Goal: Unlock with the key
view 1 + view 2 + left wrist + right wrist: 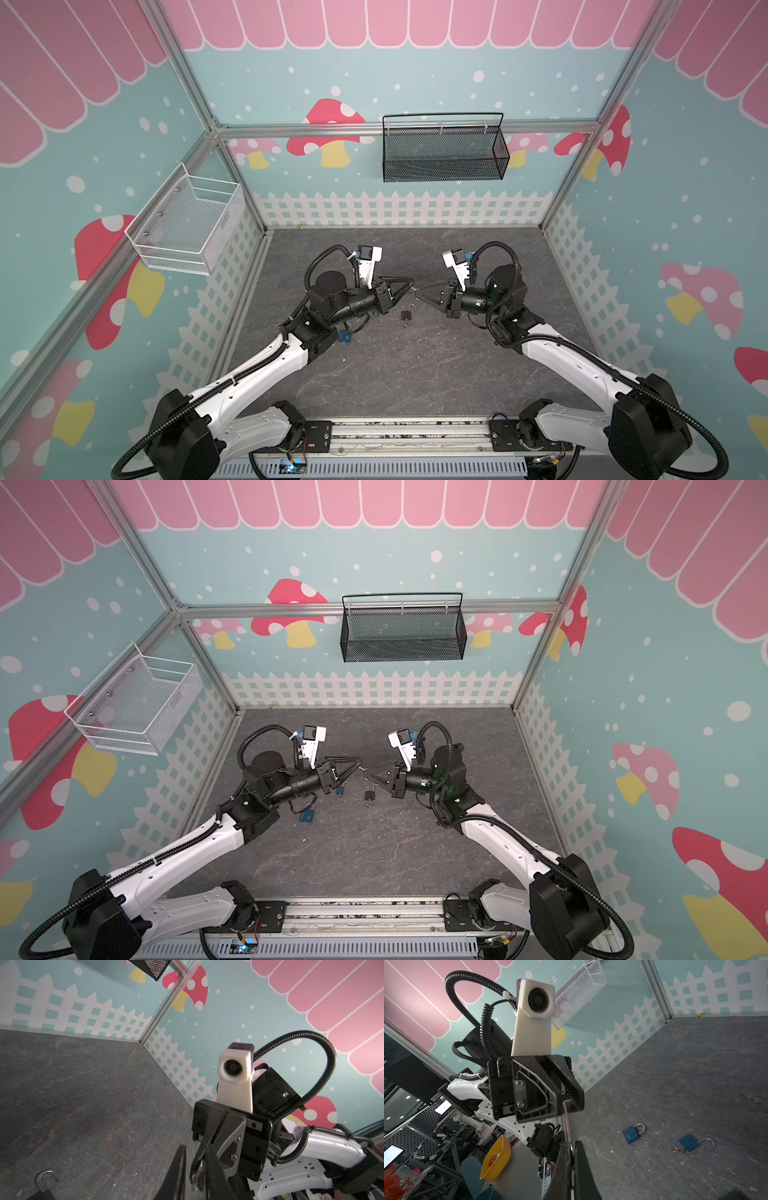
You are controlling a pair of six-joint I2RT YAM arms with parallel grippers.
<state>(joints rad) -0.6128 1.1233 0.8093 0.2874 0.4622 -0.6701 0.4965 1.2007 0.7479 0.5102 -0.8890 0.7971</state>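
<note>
While the key (566, 1124) hangs mid-air between both arms, the right claw (420, 292) is clamped on it and the left claw (409, 286) has its jaws apart, seemingly a handover meant for the closed blue padlock (631, 1135) on the worktop (374, 374).

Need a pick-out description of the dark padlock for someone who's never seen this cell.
On the grey tabletop, find the middle, where the left claw and right claw meet at the key. Just below that spot in both top views lies the dark padlock, shackle open. Both blue padlocks sit over by the left arm; this is the only black one.
</note>
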